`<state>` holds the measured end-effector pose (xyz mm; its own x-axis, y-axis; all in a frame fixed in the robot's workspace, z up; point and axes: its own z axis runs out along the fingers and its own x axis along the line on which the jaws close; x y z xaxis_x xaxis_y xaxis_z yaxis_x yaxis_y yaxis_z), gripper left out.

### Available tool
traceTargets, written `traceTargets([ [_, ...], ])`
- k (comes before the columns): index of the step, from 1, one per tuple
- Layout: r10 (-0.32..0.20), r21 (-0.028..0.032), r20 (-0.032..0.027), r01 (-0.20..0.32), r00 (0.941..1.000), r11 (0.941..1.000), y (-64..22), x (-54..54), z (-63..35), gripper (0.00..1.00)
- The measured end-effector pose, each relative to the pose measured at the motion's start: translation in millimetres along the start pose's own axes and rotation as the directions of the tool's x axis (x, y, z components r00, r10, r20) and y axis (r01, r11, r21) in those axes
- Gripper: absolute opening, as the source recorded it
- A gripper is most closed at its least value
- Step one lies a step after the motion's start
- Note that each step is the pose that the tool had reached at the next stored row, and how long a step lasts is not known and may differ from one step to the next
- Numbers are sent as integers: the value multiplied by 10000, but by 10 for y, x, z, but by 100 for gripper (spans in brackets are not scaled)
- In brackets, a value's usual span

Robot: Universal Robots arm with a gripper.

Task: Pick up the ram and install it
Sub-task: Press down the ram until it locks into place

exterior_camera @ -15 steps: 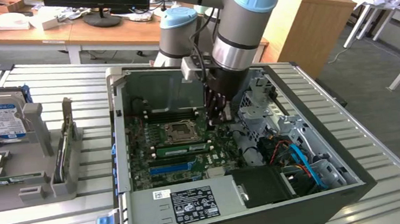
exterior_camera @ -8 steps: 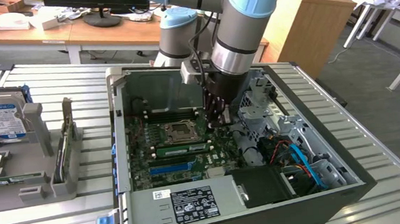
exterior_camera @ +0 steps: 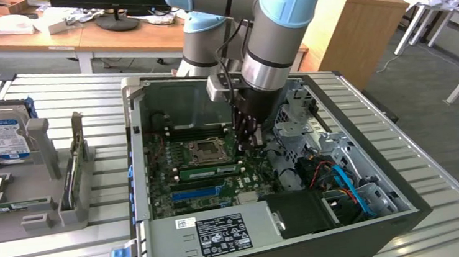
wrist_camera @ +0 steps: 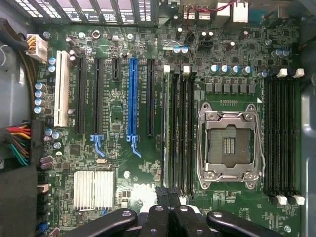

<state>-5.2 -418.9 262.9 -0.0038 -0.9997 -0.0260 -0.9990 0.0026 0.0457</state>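
At the exterior view's left, a grey plastic holder [exterior_camera: 45, 204] is set on the ribbed metal tabletop [exterior_camera: 59, 87], and a flat hard drive [exterior_camera: 1, 139] with a blue-and-white label is stood upright in it. Beside it, an open dark metal computer case [exterior_camera: 136, 143] is laid on its side, so that the green circuit board inside is exposed.

On that board a long blue slot [exterior_camera: 195, 194] [wrist_camera: 132, 94] is seen. Just past it the ram [exterior_camera: 208, 171] [wrist_camera: 168, 128] is stood on edge in a black slot, and its thin green face with a pale label strip is turned towards the exterior camera. A square, shiny steel processor socket [exterior_camera: 206, 149] [wrist_camera: 228, 143] is fixed next to it. A ribbed silver heat sink [wrist_camera: 94, 190] is also seen on the board.

The black tool [exterior_camera: 247, 140] [wrist_camera: 168, 193] is lowered into the case over one end of the ram, with its fingers pressed narrow together; whether the stick is touched cannot be told. Further right, blue and orange cables [exterior_camera: 342, 178] are looped among bare metal brackets.
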Motion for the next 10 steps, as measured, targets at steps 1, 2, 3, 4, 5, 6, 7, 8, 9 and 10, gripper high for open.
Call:
traceTargets([
  [1, 0, 0, 0, 0, 10000, 10000, 0, 0, 9, 11],
  [2, -1, 0, 0, 1, 10000, 10000, -1, 0, 17, 11],
  [3, 0, 0, 0, 0, 10000, 10000, -1, 1, 25, 11],
  [4, 0, 0, 0, 0, 10000, 10000, -1, 1, 29, 11],
  [5, 0, -1, -1, 0, 10000, 10000, -1, 1, 29, 11],
  [6, 0, 0, -2, 0, 10000, 10000, -1, 1, 29, 11],
  [7, 0, -1, -1, 0, 10000, 10000, -1, 1, 29, 11],
  [8, 1, 0, 0, -1, 10000, 10000, -1, 1, 29, 11],
  [9, 2, 0, 0, -2, 10000, 10000, -4, 1, 30, 11],
  [10, 2, 0, -1, -2, 10000, 10000, -9, 1, 29, 11],
])
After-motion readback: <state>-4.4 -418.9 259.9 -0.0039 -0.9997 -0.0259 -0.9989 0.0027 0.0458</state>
